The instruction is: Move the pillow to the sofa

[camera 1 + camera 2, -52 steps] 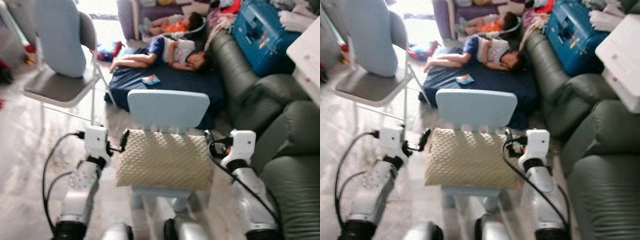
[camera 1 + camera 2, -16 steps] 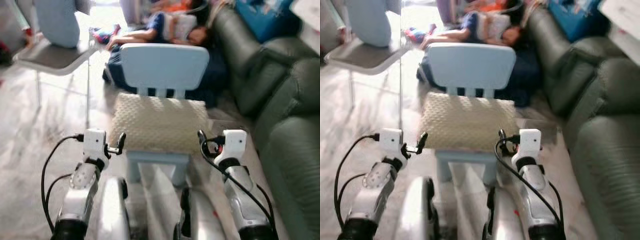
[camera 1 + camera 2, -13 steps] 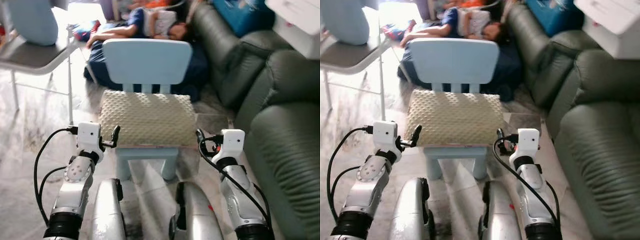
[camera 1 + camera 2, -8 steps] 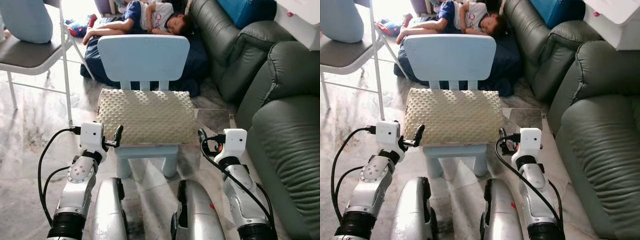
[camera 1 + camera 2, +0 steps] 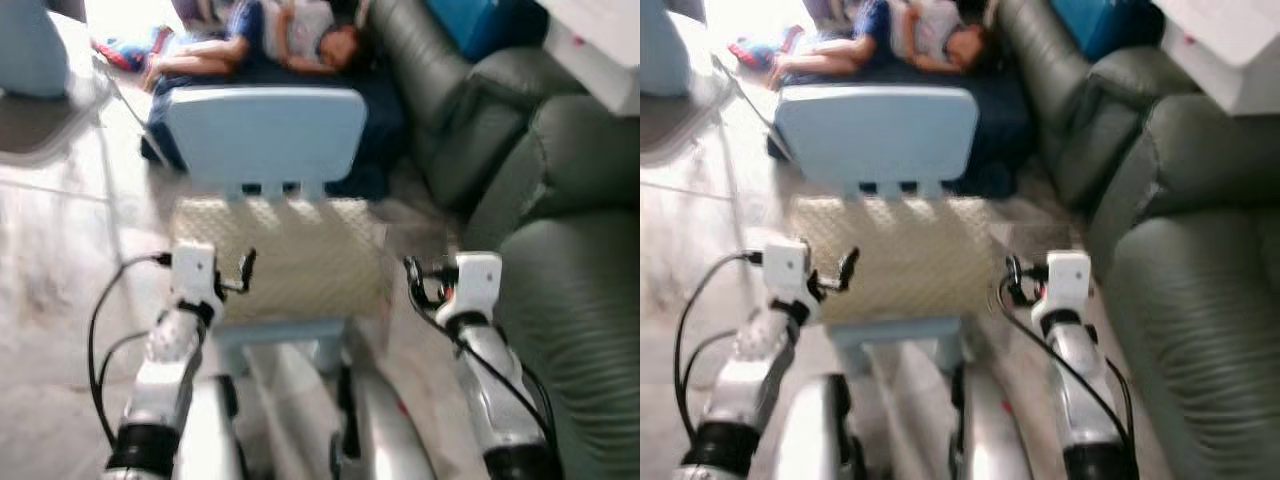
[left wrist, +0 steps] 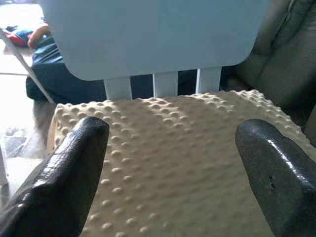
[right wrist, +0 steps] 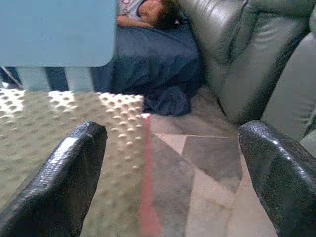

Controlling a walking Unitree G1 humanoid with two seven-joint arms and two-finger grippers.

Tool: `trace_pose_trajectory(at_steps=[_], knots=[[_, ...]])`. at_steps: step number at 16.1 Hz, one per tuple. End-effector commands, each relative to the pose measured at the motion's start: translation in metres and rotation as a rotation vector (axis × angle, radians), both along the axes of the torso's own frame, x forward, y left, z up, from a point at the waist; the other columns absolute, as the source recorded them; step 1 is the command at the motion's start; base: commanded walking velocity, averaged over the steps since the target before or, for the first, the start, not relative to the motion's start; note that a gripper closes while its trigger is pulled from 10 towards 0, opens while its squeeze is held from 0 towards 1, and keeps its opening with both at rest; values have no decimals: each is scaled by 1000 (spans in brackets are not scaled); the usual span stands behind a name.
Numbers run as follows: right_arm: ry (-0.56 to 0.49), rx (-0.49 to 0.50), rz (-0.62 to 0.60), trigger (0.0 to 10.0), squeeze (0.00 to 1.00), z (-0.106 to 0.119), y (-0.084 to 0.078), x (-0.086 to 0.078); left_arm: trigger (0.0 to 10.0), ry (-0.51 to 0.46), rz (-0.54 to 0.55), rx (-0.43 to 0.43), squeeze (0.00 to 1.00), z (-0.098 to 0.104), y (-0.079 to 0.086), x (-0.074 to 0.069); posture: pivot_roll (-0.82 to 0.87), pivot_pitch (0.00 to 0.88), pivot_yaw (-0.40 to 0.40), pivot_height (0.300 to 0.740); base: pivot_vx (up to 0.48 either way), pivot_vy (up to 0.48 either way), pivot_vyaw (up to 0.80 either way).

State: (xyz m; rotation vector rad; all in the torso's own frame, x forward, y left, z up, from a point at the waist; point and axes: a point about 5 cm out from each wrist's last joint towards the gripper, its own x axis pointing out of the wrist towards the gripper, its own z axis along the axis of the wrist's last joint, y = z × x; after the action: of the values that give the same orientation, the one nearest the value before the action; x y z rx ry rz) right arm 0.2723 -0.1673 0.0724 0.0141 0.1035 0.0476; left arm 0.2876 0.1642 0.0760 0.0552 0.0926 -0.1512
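A beige bumpy pillow (image 5: 295, 255) lies on the seat of a small light-blue chair (image 5: 262, 135) straight ahead of me. My left gripper (image 5: 243, 276) stands open at the pillow's left edge; in the left wrist view the pillow (image 6: 182, 168) spreads out between the open left gripper (image 6: 173, 129). My right gripper (image 5: 411, 281) is open just off the pillow's right side. In the right wrist view the pillow's edge (image 7: 54, 148) lies by one finger (image 7: 64, 182) and bare floor shows between the two. A dark green sofa (image 5: 580, 270) runs along the right.
A person (image 5: 270, 30) lies on a dark blue mattress (image 5: 380, 110) on the floor behind the chair. A grey folding chair (image 5: 40, 110) stands at the left. A blue case (image 5: 480, 20) and a white box (image 5: 600, 45) rest on the sofa further back.
The whole picture has shifted and blurred, so the camera has moved. Both grippers stay open and have shifted slightly right relative to the pillow.
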Motion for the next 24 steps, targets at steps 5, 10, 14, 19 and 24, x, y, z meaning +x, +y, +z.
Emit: trace_pose_trajectory(at_steps=[5,10,14,19,24], knots=[[13,14,43,10000,0,-2,7,-6,10000,28,50,39,0,-5,14,-8,-82,189,-53,602,0,0,81],[47,45,45,10000,0,-5,6,-16,10000,50,75,119,0,-5,42,-11,-62,266,-58,549,0,0,0],[49,66,77,10000,0,-1,11,-9,10000,22,105,125,0,7,48,1,-56,293,-64,530,0,0,0],[38,74,87,10000,0,4,12,-3,10000,4,95,121,0,10,45,3,-54,318,-65,515,0,0,0],[13,79,99,10000,0,11,12,-2,10000,-12,121,114,0,13,42,7,-73,319,-64,500,0,0,0]])
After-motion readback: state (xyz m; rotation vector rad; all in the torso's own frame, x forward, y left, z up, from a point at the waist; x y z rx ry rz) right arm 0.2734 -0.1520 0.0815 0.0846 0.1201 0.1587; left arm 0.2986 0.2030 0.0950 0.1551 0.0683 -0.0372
